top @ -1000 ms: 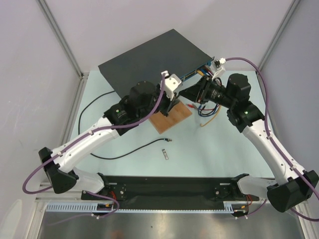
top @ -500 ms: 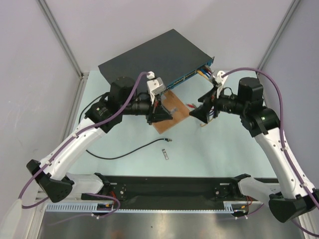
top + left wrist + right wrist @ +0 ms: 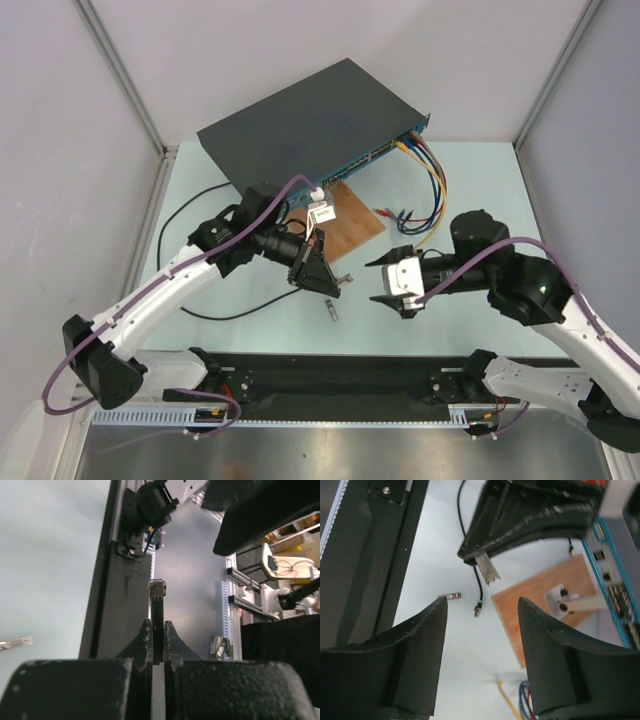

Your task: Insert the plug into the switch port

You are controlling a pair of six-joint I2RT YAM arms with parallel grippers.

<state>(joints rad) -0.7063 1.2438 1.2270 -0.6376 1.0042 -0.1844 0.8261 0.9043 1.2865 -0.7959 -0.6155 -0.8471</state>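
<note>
I'm looking down on a pale green, smooth surface [image 3: 480,170] walled by plain grey panels. At its far side sits a big flat box [image 3: 300,120], matte dark grey with sharp corners, turned at an angle. The switch ports [image 3: 365,157] run as a row of small rectangular sockets along its narrow blue face. Yellow, blue and red cables [image 3: 432,185] hang from the right end of that row. A black rail [image 3: 340,375] closes off the near edge.

A thin rectangular wooden board [image 3: 362,222] lies just in front of the blue face. The white tag on my left claw is too blurred for me to read.

My left claw [image 3: 325,280] hovers off the board's near corner, its rough black fingers [image 3: 145,640] clamped on a silver stick [image 3: 156,587], a narrow flat metal piece jutting past the tips. My right claw [image 3: 385,282] faces it from the right, pads well apart and holding nothing, with bare surface under it.

The plug [image 3: 478,611] lies loose on the surface beneath the left claw, just off the board's corner and well apart from the ports. It is a small pale tip on a thin black cable [image 3: 240,312] that loops away to the left. A second silver stick [image 3: 331,310] lies near it.
</note>
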